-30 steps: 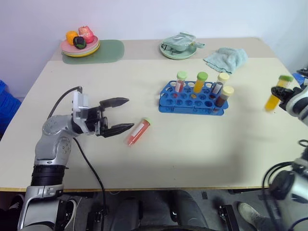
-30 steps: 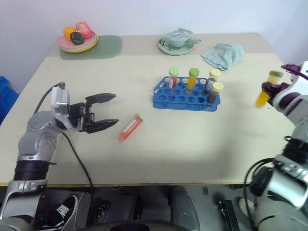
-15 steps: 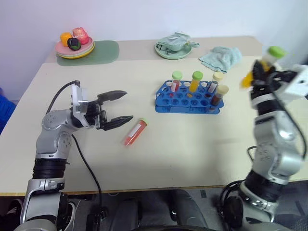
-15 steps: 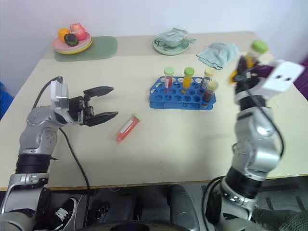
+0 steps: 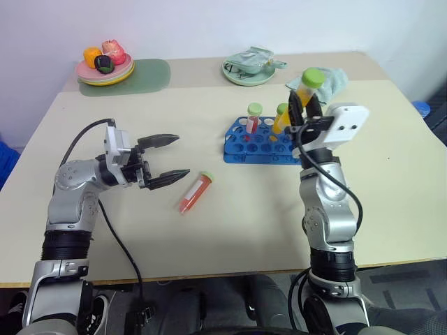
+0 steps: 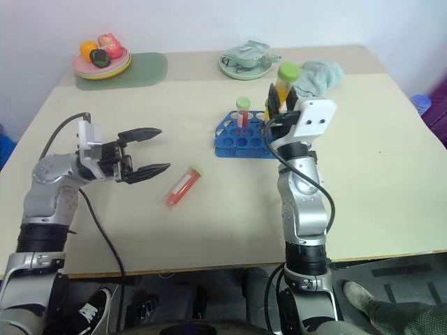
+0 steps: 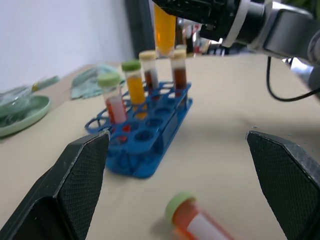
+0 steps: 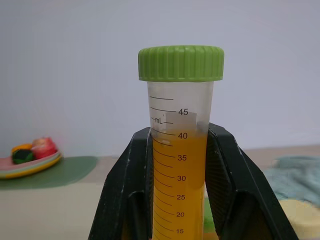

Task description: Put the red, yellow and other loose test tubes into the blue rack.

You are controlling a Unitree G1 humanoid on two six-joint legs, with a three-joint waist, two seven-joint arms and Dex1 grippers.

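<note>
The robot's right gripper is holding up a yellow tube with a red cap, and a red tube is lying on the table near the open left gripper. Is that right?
Almost. The yellow tube clamped in the right gripper has a green cap, not a red one, as the right wrist view shows. The rest holds: the red tube lies on the table near the open left gripper.

Head eyes overlook table; wrist views sit close, level; all but the right wrist view share blue rack.

yellow-orange tube clamped between the right fingers, printed scale "mL", 45, 40, 35, 30, 25, 20, 15
</note>
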